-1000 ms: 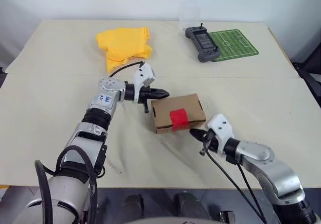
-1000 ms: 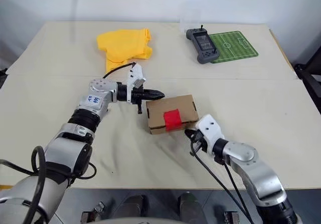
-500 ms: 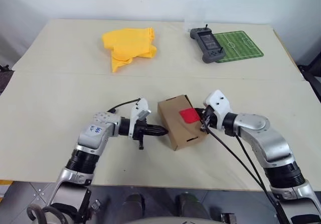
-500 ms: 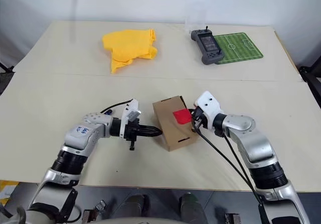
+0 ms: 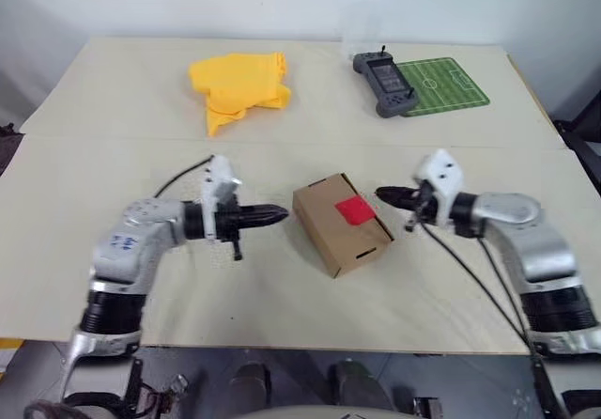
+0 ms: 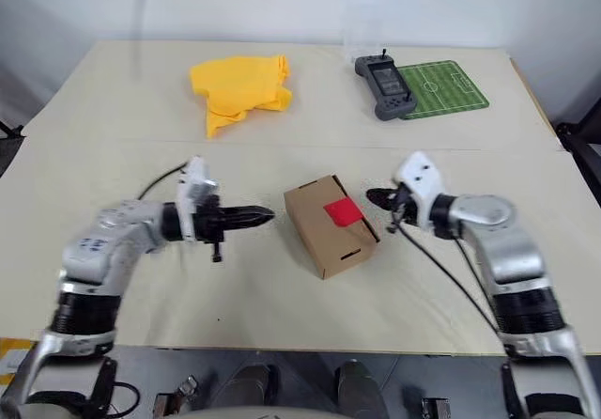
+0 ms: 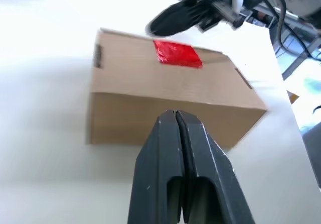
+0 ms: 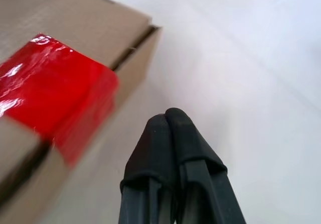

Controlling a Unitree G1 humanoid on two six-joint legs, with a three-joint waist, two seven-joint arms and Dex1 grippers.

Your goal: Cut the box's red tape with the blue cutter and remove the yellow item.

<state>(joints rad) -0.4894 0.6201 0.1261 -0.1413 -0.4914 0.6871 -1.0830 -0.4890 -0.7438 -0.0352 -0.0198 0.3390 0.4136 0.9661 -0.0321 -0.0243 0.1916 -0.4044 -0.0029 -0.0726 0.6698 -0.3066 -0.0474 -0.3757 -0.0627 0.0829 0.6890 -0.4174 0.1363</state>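
I have the box (image 5: 341, 223) lying between my two grippers, red tape (image 5: 355, 209) up, turned askew. The left gripper (image 5: 278, 216) and right gripper (image 5: 383, 193), both pinched shut and empty, flank it just clear of its sides; half a second ago each pressed against it.

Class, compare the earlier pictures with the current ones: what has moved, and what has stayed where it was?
The small brown cardboard box with the red tape patch was turned from lying square to lying askew. Both grippers, left and right, then drew back to either side, shut and apart from it. The yellow cloth, grey handheld controller and green mat stayed put.
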